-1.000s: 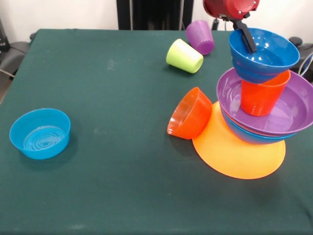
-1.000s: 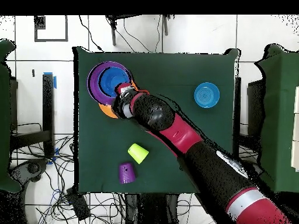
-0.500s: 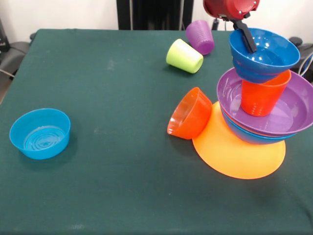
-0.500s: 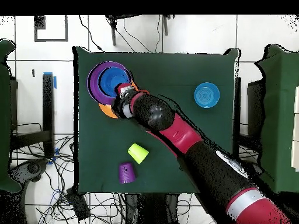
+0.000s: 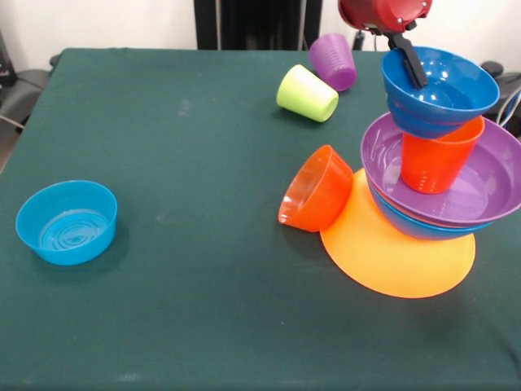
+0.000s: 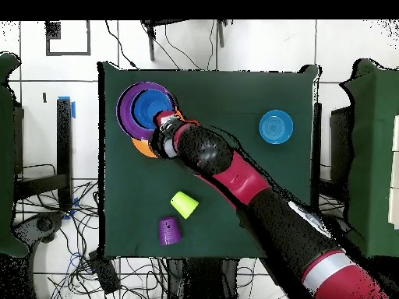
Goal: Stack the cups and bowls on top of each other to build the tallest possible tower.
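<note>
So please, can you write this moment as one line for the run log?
gripper: finger inside dark blue bowl atop tower | grip state: unclear | orange cup: in purple bowl | loose: lime green cup, purple cup

Glossy smooth plastic bowls (image 5: pixel 440 90) — matt green cloth table (image 5: pixel 179 163).

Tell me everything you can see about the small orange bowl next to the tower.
The small orange bowl is glossy, slightly see-through plastic with a round body. It lies tipped on its side on the green table, its opening facing up and left in the front view. Its base leans against the rim of the flat orange-yellow bowl at the tower's foot. The claw is not touching it. In the overhead view the arm mostly covers it.
</note>
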